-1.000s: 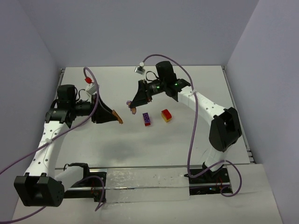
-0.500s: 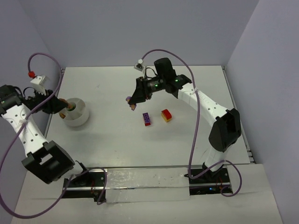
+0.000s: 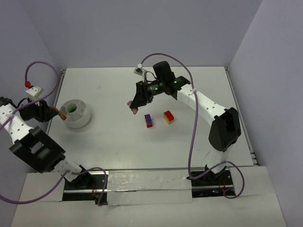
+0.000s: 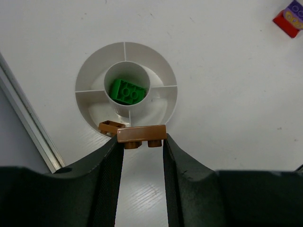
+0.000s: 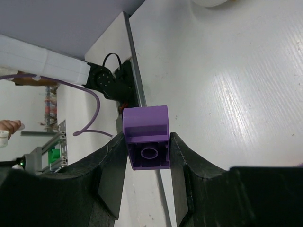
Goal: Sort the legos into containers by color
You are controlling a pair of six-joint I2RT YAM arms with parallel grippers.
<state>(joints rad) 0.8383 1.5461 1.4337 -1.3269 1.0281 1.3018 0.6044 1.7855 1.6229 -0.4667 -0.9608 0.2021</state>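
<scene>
The white round container (image 3: pixel 76 113) stands at the left, split into compartments. A green lego (image 4: pixel 127 91) lies in its middle cup and an orange lego (image 4: pixel 111 126) in its near compartment. My left gripper (image 4: pixel 142 142) is shut on another orange lego (image 4: pixel 141 134), held well above the container; from above, the left gripper (image 3: pixel 59 113) is at its left side. My right gripper (image 3: pixel 134 107) hangs mid-table, shut on a purple lego (image 5: pixel 146 137). A purple-on-red lego (image 3: pixel 149 121) and a red-and-yellow lego (image 3: pixel 168 117) lie to its right.
A metal rail (image 4: pixel 28 125) runs along the table's left edge, close to the container. Grey walls close the back and both sides. Purple cables loop over both arms.
The left arm has swung from mid-table out to the far left, uncovering the container, and its gripper with the orange lego is now well above the container's rim. The right gripper has hardly moved.
</scene>
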